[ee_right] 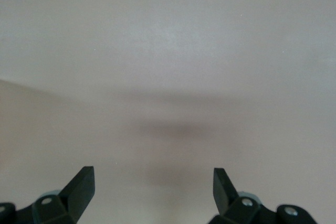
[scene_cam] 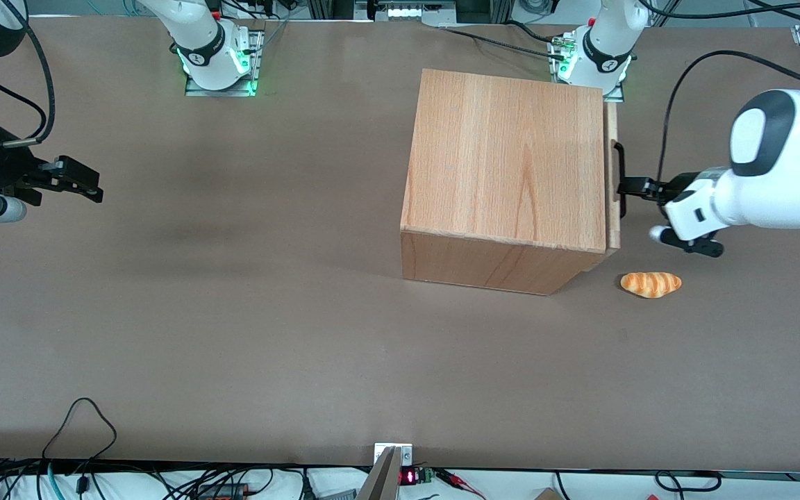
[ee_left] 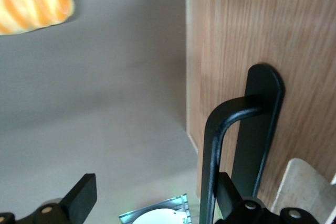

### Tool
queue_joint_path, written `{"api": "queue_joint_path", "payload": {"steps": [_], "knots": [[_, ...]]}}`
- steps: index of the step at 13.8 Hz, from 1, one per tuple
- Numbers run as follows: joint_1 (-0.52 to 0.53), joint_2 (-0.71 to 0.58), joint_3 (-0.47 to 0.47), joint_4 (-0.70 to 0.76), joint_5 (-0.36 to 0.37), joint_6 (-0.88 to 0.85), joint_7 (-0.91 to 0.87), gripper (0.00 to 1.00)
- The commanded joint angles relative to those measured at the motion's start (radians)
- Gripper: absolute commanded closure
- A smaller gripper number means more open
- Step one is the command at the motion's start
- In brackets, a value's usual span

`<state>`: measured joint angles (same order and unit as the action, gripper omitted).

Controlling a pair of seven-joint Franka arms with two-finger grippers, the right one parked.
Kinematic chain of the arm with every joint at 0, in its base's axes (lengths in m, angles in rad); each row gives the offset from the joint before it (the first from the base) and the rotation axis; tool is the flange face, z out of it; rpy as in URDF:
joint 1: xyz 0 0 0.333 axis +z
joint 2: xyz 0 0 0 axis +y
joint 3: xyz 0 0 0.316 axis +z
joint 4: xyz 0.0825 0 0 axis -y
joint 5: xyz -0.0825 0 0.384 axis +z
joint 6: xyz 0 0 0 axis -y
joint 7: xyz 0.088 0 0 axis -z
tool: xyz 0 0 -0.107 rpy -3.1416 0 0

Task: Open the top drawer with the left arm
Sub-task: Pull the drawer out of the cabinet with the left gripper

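Black gripper (scene_cam: 632, 187) at the cabinet's (scene_cam: 504, 160) handle (scene_cam: 619, 179), ready to hook and pull.
Fingers (ee_left: 79, 198) spread wide, one tucked by the bar; top drawer (scene_cam: 611, 173) barely proud of cabinet; bread roll (scene_cam: 651, 284) just beside cabinet.

Top drawer (scene_cam: 612, 173): shallow light-wood unit with flat front panel and long black bar handle (scene_cam: 619, 182), seated at the cabinet's working-arm end. Front panel stands barely proud of the cabinet face; drawer effectively closed. Left arm (scene_cam: 775, 173): glossy white, rounded segments, black joint cap, extended level toward the handle. Its black two-finger gripper (ee_left: 152, 198) is at the handle, fingers spread wide, one finger (ee_left: 227, 192) just beside the bar.
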<state>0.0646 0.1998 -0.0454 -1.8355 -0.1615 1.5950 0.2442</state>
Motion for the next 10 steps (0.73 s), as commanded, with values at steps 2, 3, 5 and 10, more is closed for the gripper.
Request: {"api": "queue_joint_path", "payload": {"steps": [2, 3, 5, 10], "knots": [[0.053, -0.028, -0.004, -0.031, 0.027, 0.008, 0.059, 0.0], [0.063, -0.027, -0.004, -0.031, 0.028, 0.008, 0.061, 0.0], [0.076, -0.017, -0.004, -0.031, 0.036, 0.016, 0.089, 0.0], [0.116, 0.01, -0.004, -0.025, 0.077, 0.034, 0.095, 0.0]]}}
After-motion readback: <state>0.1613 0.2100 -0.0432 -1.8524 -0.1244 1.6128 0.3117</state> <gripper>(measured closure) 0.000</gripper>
